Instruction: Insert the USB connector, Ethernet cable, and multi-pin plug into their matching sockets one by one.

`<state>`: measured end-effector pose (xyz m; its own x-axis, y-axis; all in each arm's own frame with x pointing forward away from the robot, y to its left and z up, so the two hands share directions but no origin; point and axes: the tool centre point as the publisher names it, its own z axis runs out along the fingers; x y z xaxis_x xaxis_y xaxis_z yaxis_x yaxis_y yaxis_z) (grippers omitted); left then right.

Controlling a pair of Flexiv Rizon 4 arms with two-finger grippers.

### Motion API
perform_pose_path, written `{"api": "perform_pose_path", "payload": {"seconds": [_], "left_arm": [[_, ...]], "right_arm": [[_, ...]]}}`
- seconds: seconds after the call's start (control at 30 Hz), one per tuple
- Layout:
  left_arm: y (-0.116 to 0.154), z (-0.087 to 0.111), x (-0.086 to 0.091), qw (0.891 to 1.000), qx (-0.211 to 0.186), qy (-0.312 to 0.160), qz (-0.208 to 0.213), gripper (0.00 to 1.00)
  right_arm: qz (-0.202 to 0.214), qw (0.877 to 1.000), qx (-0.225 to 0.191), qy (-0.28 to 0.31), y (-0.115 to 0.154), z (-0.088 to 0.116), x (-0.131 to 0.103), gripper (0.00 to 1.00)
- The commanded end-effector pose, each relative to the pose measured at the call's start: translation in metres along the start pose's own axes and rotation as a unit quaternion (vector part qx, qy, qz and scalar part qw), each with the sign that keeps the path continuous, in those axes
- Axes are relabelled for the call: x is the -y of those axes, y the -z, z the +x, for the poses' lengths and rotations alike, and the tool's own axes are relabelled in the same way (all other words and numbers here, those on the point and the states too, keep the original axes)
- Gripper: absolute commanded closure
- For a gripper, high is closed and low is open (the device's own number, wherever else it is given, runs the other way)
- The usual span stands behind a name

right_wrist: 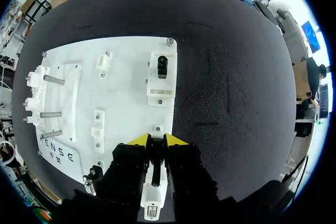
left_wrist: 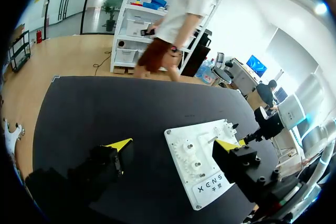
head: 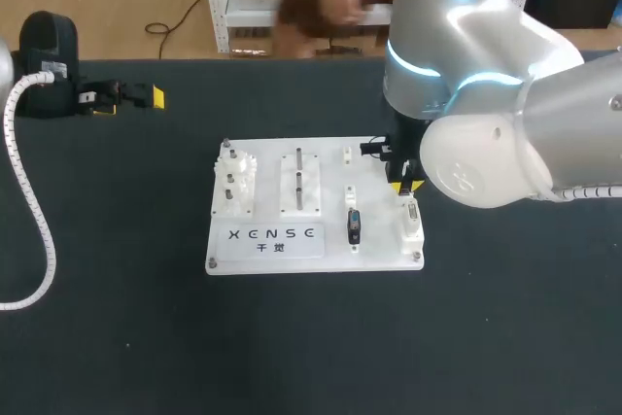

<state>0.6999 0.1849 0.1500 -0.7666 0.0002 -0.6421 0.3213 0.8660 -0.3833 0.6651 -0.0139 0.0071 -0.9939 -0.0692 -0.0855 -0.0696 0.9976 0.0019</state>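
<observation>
Table (head: 117, 318): a matte black top with a fine grain; it carries everything below.
Right arm (head: 486, 94): smooth, rounded silver-white shells with a glowing blue ring at one joint. It comes in over the table's right edge and hangs above the board's right side.
Board (head: 267, 182): a flat white rectangular plastic plate with a screw at each corner that shows. It lies flat near the middle of the table, with dark lettering along its near edge.
Hose (head: 39, 221): a ribbed white tube that curves along the table's left edge.
Left gripper (left_wrist: 173, 144): blocky black fingers with yellow wedge tips. It is at the table's far left corner, well apart from the board, with its jaws spread wide and nothing between them.
Right gripper (right_wrist: 156, 140): black with yellow tips, pointing down at the board's right edge between the two socket blocks there. Its jaws are closed on something.
Peg block (head: 236, 182): stepped white plastic by the board's left edge, with thin metal pins standing upright in it.
Pin block (head: 299, 182): a flat white block just right of the peg block, holding three upright metal pins.
Far-right socket block (right_wrist: 161, 85): a white block at the board's far right corner with a black connector (right_wrist: 162, 66) seated in it.
Near-right socket block (head: 412, 230): a white block by the board's near right corner with a grey connector (head: 412, 209) on top of it.
Slim holder (head: 352, 199): a narrow white holder right of the board's middle, with a second black connector (head: 354, 225) in its near end.
Plug types: I cannot tell which connector is USB, Ethernet or multi-pin.
</observation>
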Motion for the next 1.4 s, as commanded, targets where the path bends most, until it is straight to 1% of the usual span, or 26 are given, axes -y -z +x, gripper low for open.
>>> {"api": "perform_pose_path", "payload": {"seconds": [0.03,0.27,0.3,0.33,0.4,0.5,0.53,0.83,1.07,1.23,1.4], "left_arm": [[0.000,0.000,0.000,1.000,0.000,0.000,0.000,0.00],[0.000,0.000,0.000,1.000,0.000,0.000,0.000,0.00],[0.000,0.000,0.000,1.000,0.000,0.000,0.000,0.00],[0.000,0.000,0.000,1.000,0.000,0.000,0.000,0.00],[0.000,0.000,0.000,1.000,0.000,0.000,0.000,0.00],[0.000,0.000,0.000,1.000,0.000,0.000,0.000,0.00],[0.000,0.000,0.000,1.000,0.000,0.000,0.000,0.00],[0.000,0.000,0.000,1.000,0.000,0.000,0.000,0.00],[0.000,0.000,0.000,1.000,0.000,0.000,0.000,0.00],[0.000,0.000,0.000,1.000,0.000,0.000,0.000,0.00],[0.000,0.000,0.000,1.000,0.000,0.000,0.000,0.00]], "right_arm": [[0.010,1.000,-0.007,-0.002,-0.014,-0.001,0.000,1.00],[0.013,1.000,-0.011,-0.002,-0.018,-0.004,0.001,1.00],[0.012,1.000,-0.011,-0.002,-0.017,-0.005,0.000,1.00],[-0.001,1.000,-0.009,-0.002,-0.015,-0.006,-0.001,1.00],[-0.002,1.000,-0.004,0.002,-0.012,-0.007,-0.002,1.00],[-0.009,1.000,0.003,0.008,-0.004,-0.009,-0.006,0.46],[-0.010,1.000,0.006,0.010,-0.002,-0.009,-0.006,0.00],[-0.017,1.000,0.019,0.017,0.015,-0.013,-0.015,0.00],[-0.032,0.999,0.034,0.025,0.033,-0.013,-0.030,0.00],[-0.046,0.998,0.037,0.030,0.046,-0.008,-0.042,0.00],[-0.048,0.998,0.034,0.032,0.054,0.000,-0.052,0.00]]}}
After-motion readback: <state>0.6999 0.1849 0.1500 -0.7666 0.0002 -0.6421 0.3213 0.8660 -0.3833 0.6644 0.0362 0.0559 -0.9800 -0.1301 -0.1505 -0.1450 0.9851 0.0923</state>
